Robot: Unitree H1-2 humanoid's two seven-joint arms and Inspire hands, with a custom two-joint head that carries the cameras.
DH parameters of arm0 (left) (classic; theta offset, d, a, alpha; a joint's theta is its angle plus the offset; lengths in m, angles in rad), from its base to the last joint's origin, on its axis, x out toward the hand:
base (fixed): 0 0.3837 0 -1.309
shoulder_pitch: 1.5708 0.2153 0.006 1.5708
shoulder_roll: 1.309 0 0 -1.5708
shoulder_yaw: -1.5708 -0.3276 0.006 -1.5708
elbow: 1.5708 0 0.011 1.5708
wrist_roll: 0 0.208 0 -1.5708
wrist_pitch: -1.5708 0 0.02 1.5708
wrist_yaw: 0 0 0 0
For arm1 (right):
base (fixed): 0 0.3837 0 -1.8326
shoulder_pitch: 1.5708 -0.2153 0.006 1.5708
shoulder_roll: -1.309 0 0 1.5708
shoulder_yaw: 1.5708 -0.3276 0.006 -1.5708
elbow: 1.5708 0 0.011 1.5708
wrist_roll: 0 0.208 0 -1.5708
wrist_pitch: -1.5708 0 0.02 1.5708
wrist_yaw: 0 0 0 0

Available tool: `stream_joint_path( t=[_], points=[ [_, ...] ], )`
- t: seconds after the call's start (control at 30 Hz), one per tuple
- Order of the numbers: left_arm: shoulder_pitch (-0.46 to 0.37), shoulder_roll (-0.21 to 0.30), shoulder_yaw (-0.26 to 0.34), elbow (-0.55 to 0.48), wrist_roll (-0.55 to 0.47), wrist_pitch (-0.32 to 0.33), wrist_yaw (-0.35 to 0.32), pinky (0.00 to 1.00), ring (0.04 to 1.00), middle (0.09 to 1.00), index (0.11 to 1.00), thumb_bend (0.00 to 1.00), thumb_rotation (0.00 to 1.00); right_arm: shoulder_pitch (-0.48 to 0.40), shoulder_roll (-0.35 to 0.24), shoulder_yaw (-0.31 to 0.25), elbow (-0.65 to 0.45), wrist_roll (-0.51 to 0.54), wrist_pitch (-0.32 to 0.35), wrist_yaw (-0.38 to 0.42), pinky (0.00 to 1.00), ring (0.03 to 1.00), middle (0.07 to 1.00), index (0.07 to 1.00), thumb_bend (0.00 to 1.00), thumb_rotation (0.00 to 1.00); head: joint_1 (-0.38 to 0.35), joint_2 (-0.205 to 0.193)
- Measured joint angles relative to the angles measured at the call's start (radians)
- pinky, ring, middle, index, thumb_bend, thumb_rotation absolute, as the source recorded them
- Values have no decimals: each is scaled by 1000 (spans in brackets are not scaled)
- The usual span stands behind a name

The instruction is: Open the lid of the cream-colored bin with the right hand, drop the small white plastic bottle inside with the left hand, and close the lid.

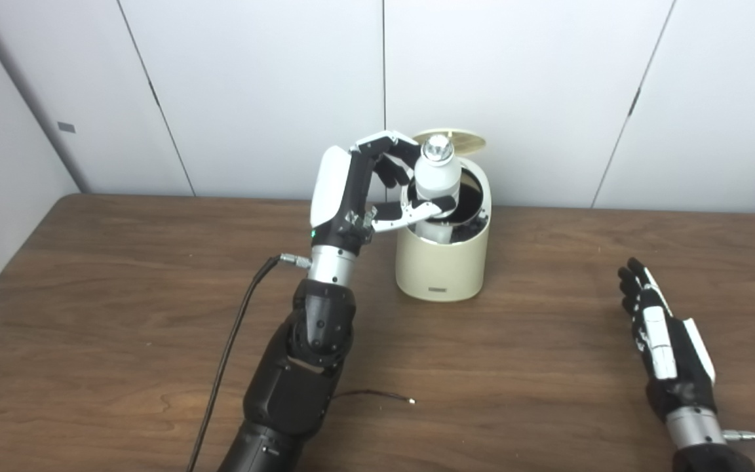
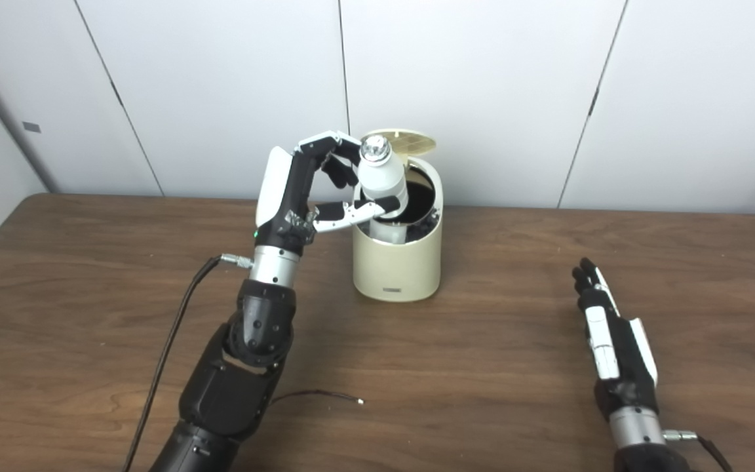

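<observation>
Bottle (image 1: 436, 185) sat upright in the left hand (image 1: 358, 196), its lower end still above the open mouth of the bin (image 1: 443, 262) and its silver cap (image 1: 437, 149) rising above the rim. The hand stood at the bottle's 9 o'clock, palm turned toward it, wrist below and fingers up. Its upper fingers (image 1: 387, 145) curled over toward the bottle's shoulder just under the cap, while the thumb (image 1: 417, 211) crossed the white body lower down, touching it near the rim. So the left hand was closed around the bottle, holding it over the bin's dark interior.

The bin stood on the brown wooden surface (image 1: 122, 314) near the far wall, at about 12 o'clock from the middle of the surface. Its round lid (image 1: 457, 139) was tipped up at the back, behind the cap, showing its pale gold underside. A small dark label sat low on the bin's front.

The right hand (image 2: 607, 341) lay well apart, at roughly 4 o'clock from the bin, with its thumb side up and fingers stretched forward and close together, holding nothing. Whether it touched the wood could not be told.

A black cable (image 1: 233, 341) ran from the left wrist down toward the near edge, and a thinner loose wire (image 1: 377, 395) lay on the surface beside the left forearm, at about 6 o'clock from the bin.
</observation>
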Motion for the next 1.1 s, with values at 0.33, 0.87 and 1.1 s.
stream_joint_path(
  t=[0.33, 0.87, 1.1],
  points=[
    [-11, -2, -3, 73, 22, -72, 77, 345, 391, 515, 501, 499, 0, -1, -2, 2, 2, 5, -1, 2, 1000, 980, 957, 978, 629, 1000, 9, -2],
    [-40, -7, -23, 179, 44, -129, 160, 357, 401, 519, 500, 498, 0, 1, -2, 11, -3, -3, -1, 0, 984, 974, 951, 973, 614, 1000, -5, 2],
    [-49, -7, -34, 221, 46, -153, 185, 363, 399, 513, 507, 498, 0, 1, -1, 9, -3, 3, 0, 0, 976, 967, 948, 977, 624, 1000, -5, 2]
  ],
)
